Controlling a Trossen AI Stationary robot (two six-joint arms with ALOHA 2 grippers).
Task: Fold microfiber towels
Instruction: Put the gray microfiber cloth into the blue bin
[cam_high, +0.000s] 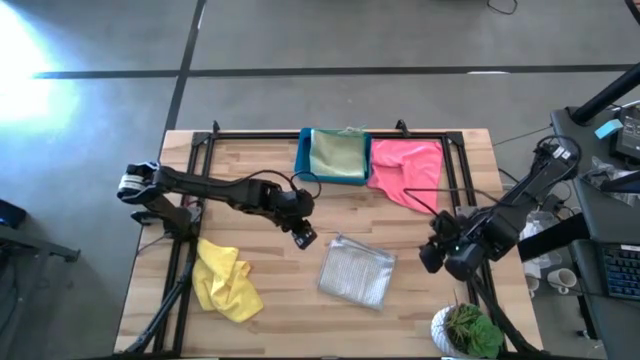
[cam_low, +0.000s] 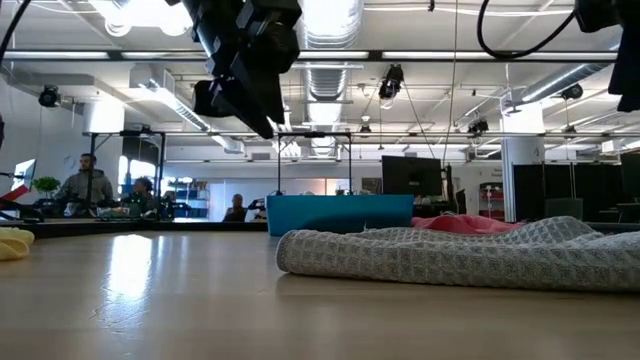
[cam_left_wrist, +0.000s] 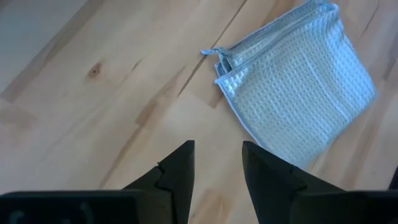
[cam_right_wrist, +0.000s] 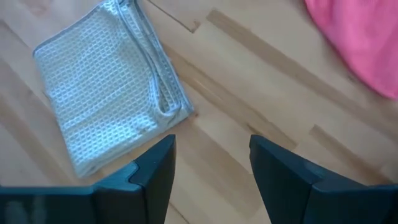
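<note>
light grey towel (cam_high: 357, 271): folded, flat on the wooden table (cam_high: 280, 310), mid-table between both grippers, touched by neither
left gripper (cam_high: 305, 237): above bare wood just beside the grey towel, fingers (cam_left_wrist: 177, 171) parted a little, empty
right gripper (cam_high: 430, 256): near the grey towel's other side, fingers (cam_right_wrist: 155, 168) about half open, empty
pink towel (cam_high: 408, 170): loose, at the far edge beside the blue bin (cam_high: 304, 160)
pale sage green towel (cam_high: 338, 154): in the bin
yellow towel (cam_high: 226, 281): crumpled, near-left part of the table
</note>
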